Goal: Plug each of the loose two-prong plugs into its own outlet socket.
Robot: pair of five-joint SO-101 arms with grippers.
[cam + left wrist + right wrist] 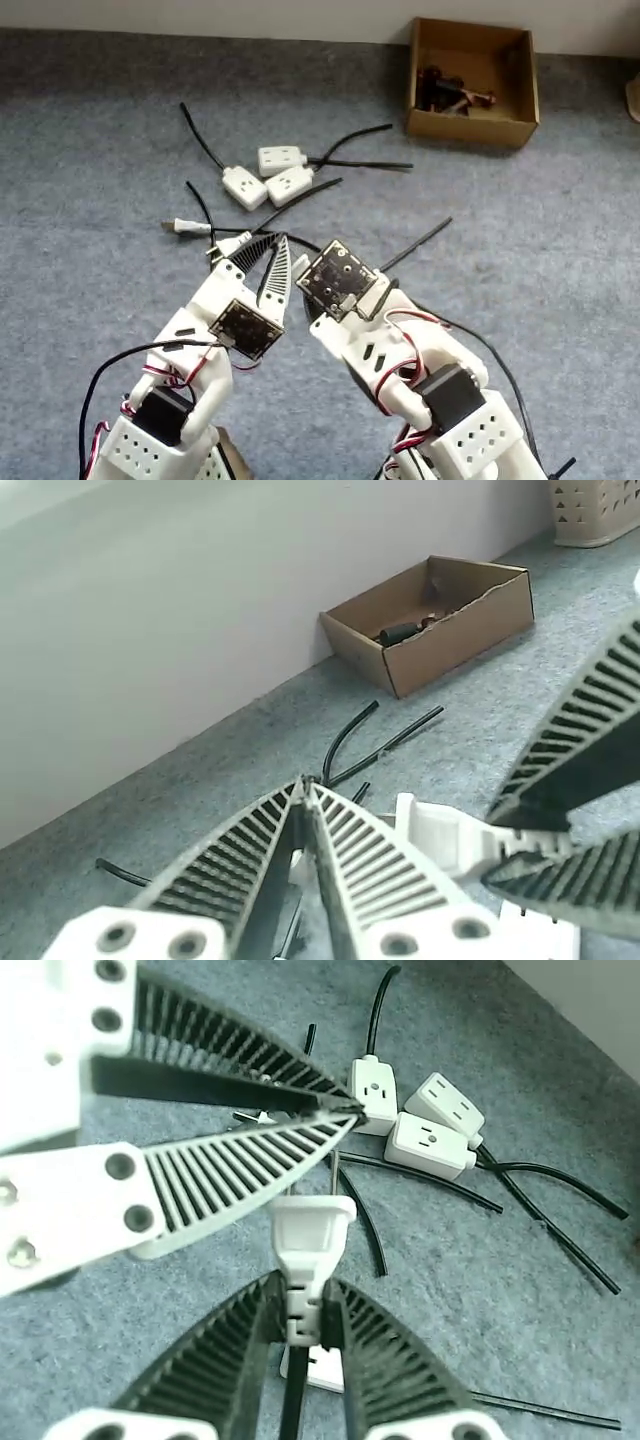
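The right pincer (pixel 305 1285) is closed on the back end of a white two-prong plug (pixel 312 1225), just where the black cord leaves it. The plug's long axis runs in line with the pincer's fingers, and its prongs point away from the arm, out towards the three white outlet sockets (pixel 430 1145).

The left pincer (pixel 345 1112) crowds that path. Its ribbed fingers meet at the tips and sit just beside the prongs, between the held plug and the sockets. I cannot tell whether anything is nipped between them.

In the high view the sockets (pixel 282 160) lie bunched together near the middle of the grey desk (pixel 100 120). Their black cords fan out to either side. Nearer the arms, a loose plug (pixel 185 226) lies flat with its cord trailing towards the pincers. Another white plug (pixel 232 245) sits right at the left pincer's side.

A cardboard box (pixel 470 128) holding dark parts stands at the far right by the wall, well apart from the sockets. Bare grey surface stretches wide on the left and the right.
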